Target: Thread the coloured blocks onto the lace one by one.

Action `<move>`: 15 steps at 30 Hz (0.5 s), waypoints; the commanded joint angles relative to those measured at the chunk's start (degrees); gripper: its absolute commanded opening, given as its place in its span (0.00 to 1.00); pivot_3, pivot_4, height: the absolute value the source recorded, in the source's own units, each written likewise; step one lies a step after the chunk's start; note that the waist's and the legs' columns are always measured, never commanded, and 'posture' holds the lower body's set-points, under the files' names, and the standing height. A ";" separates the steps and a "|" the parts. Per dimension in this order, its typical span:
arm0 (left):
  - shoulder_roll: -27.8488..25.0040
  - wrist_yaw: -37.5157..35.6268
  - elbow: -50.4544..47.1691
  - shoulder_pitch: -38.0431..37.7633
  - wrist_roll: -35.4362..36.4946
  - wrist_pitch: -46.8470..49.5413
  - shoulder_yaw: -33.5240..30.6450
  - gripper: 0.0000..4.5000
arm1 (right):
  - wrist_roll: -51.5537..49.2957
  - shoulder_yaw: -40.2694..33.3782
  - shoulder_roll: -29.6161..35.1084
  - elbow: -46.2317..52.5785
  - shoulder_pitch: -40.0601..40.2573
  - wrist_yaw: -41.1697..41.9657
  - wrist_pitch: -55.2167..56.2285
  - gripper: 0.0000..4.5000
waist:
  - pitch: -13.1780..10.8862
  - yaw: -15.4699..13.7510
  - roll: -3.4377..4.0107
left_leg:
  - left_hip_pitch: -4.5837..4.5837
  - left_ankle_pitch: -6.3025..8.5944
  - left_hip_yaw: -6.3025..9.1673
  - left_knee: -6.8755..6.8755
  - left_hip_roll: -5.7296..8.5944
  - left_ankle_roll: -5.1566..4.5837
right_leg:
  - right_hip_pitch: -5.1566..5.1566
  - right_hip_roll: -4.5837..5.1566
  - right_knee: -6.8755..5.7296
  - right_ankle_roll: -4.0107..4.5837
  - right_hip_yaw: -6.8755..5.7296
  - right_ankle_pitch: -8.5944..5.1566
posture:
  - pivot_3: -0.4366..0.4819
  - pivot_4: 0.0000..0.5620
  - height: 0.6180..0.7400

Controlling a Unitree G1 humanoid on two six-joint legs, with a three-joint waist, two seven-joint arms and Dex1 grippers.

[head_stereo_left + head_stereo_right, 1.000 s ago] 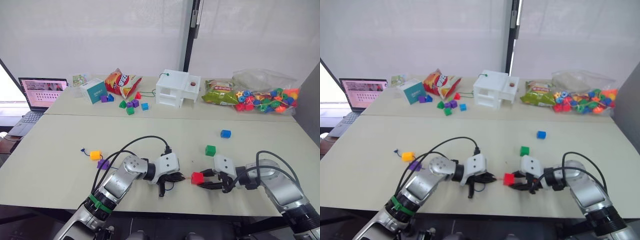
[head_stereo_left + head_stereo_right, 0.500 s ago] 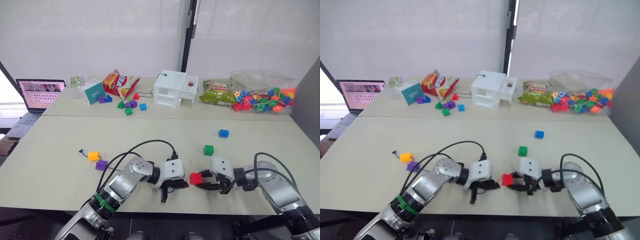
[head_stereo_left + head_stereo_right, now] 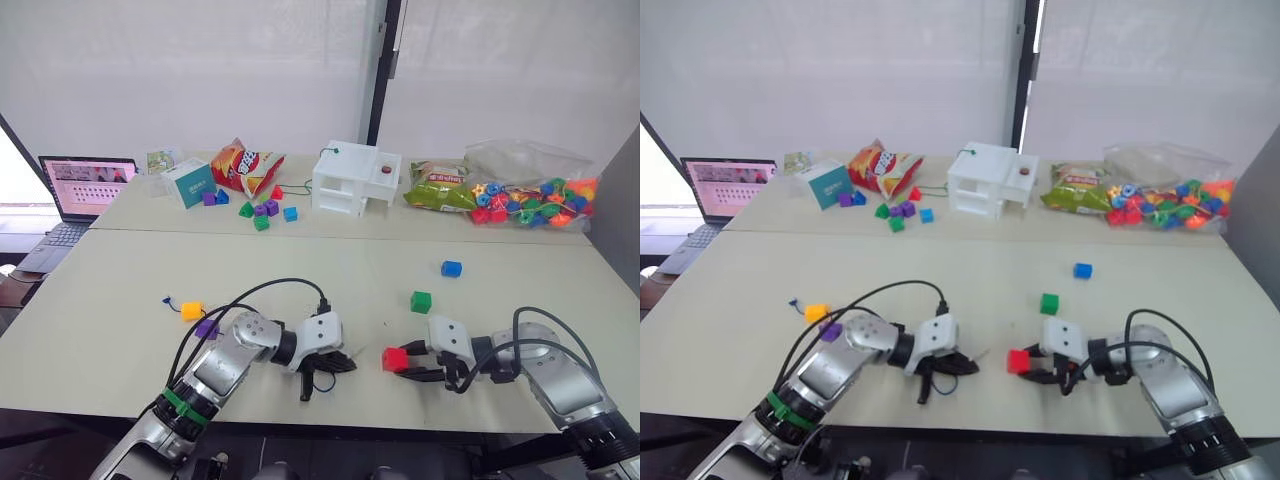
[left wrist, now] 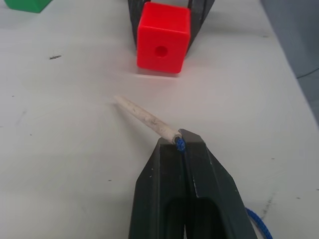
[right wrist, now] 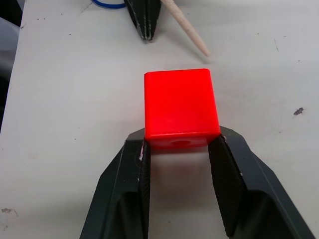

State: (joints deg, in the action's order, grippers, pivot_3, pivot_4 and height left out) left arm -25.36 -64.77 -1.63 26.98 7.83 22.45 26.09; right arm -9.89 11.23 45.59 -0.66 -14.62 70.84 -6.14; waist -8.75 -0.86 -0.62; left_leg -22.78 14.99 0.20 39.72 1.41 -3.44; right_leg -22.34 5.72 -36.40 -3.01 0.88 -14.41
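Note:
My right gripper is shut on the red block near the table's front edge, with the block's hole facing my left gripper. My left gripper is shut on the dark-blue lace just behind its pale stiff tip. The tip points at the red block from a short gap and slightly off to one side. The green block and blue block lie loose behind the right gripper. The yellow-orange block and purple block sit to the left.
Along the far table stand a laptop, a teal box, snack bags, a white box, small coloured pieces and a clear bag of beads. Both grippers work close to the front edge.
Half a second ago the left gripper had the lace tip close up to the red block; it has since drawn back left, widening the gap. The right gripper still holds the block.

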 commanded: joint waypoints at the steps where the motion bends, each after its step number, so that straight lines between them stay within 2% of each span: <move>1: -0.31 -2.50 -2.92 -0.27 3.84 1.89 -1.48 0.00 | 3.26 2.43 1.32 -2.30 1.63 0.70 -0.78 0.26 | 0.00 -0.07 0.00 | -0.01 0.00 0.03 0.00 0.00 0.00 | 0.02 0.01 0.03 0.00 -0.04 0.00 | 0.48 0.27 1.00; 8: 0.17 -2.47 -2.18 0.20 4.47 2.09 -1.19 0.00 | 2.47 2.46 1.91 0.13 2.54 0.71 -1.84 0.26 | 0.00 -0.12 0.00 | -0.02 0.00 0.07 -0.02 0.00 0.00 | 0.07 0.04 0.17 -0.01 -0.06 0.01 | 0.48 0.27 1.00; 12: -1.39 1.52 0.84 2.08 -2.43 0.47 0.75 0.00 | 1.90 2.19 1.92 2.08 3.13 -0.04 -3.39 0.26 | 0.00 -0.24 0.00 | -0.04 0.01 0.09 -0.04 0.01 -0.01 | 0.05 0.06 0.20 -0.02 -0.07 0.01 | 0.48 0.27 1.00; 15: -1.77 4.00 1.52 3.02 -3.89 1.08 -0.62 0.00 | 1.61 2.10 1.46 3.62 3.24 -0.80 -4.67 0.26 | 0.00 -0.31 0.00 | -0.03 0.01 0.10 -0.03 0.01 -0.01 | 0.08 0.06 0.22 -0.03 -0.07 0.02 | 0.48 0.27 1.00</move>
State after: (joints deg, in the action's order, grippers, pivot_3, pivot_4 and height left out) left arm -26.39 -62.62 -0.46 29.45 5.85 23.71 26.61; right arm -9.88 11.27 46.66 3.08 -13.20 69.77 -8.95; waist -8.74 -1.17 -0.63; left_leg -22.83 15.00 0.30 39.69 1.42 -3.45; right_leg -22.27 5.77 -36.15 -3.04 0.82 -14.39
